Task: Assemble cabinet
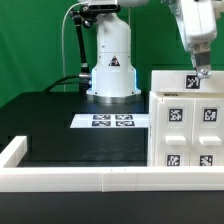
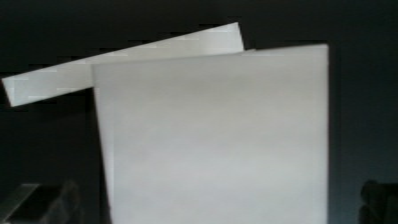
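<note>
The cabinet is shown standing upright on the black table at the exterior view's right, close behind the low white rail, its tagged faces turned toward the camera, presumably for tracking. The gripper is positioned directly above its top panel; in the wrist view the fingers are seen spread wide to either side of the white body, nothing being grasped. The marker board lies flat near the robot base.
</note>
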Motion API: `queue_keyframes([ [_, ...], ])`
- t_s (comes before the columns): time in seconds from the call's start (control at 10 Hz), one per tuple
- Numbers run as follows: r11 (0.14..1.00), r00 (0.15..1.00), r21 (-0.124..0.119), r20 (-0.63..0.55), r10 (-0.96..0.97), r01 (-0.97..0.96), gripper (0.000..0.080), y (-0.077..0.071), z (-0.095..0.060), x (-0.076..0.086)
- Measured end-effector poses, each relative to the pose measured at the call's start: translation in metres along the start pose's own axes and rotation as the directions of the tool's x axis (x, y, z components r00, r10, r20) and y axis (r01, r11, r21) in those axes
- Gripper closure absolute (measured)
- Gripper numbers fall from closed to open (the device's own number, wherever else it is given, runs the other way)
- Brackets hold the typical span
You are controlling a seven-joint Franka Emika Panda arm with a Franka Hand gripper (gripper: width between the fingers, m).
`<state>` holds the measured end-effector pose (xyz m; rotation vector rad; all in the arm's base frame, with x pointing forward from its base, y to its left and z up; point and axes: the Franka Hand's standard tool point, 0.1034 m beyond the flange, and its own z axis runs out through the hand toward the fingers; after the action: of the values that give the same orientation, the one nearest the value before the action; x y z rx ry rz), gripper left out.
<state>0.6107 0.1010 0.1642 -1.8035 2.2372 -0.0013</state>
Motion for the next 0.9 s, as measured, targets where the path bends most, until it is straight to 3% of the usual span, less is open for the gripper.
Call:
queue_keyframes([
  [0.3,0.998,0.998,0.024,0.017,-0.061,0.061,0.0002,-0.002,-0.019,-0.005],
  [0.5,0.995,0.995,0.021,0.015,-0.099,0.098,0.0003,-0.001,-0.017,-0.005],
  [0.8,0.911,0.911,0.018,0.010,-0.412,0.412,0.0003,-0.003,-0.019,-0.003],
  [0.9,0.850,0.850,0.002,0.005,-0.527,0.527,0.0003,-0.002,-0.020,-0.006],
])
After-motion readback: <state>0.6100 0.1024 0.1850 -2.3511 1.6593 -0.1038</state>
